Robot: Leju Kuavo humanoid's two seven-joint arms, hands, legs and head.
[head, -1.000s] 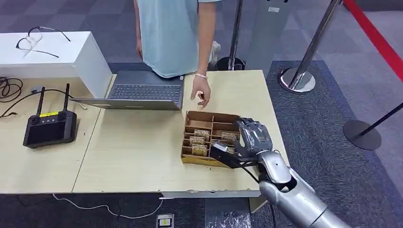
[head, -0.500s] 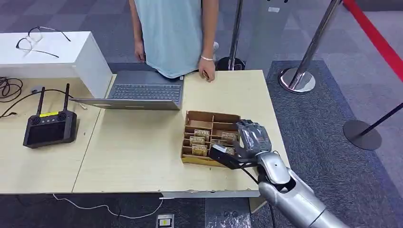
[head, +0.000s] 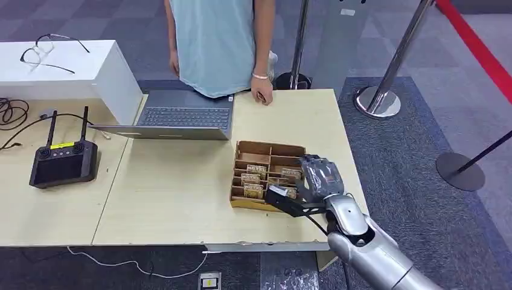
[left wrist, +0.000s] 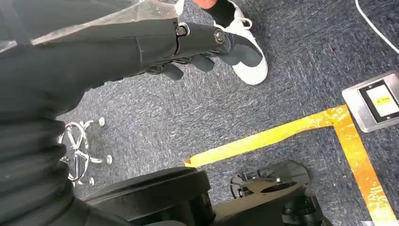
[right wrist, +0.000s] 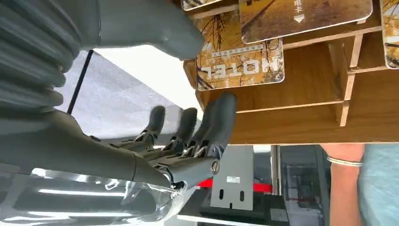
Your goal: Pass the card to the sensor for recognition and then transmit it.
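Desk [head: 175, 193]: pale wood, fills the left and centre of the head view; a second desk top joins it at lower left.
Person [head: 217, 42]: stands at the desk's far edge, top centre, in a light blue shirt; one hand [head: 263, 95] with a bracelet hangs at the desk edge.
Laptop [head: 178, 116]: open with its lid up, upper centre, just in front of the person.
White box [head: 66, 69]: upper left, with a pair of glasses [head: 45, 51] on top.
Controller [head: 63, 162]: black, 2 antennas, at the left of the frame.
Wooden tray [head: 265, 150]: divided into compartments, right of centre, near the desk's right edge.
Cards [head: 252, 179]: stand in the tray's compartments; in the right wrist view one card [right wrist: 240, 66] printed HOTEL lies in the compartment just beside the fingers.
Right hand [head: 317, 178]: over the tray's right side; fingers [right wrist: 221, 122] apart and stretched along the tray's outer wall, thumb [right wrist: 155, 28] by the HOTEL card, clamped on nothing.
Left hand [left wrist: 207, 47]: hangs over grey carpet, fingers fully open, holding nothing.
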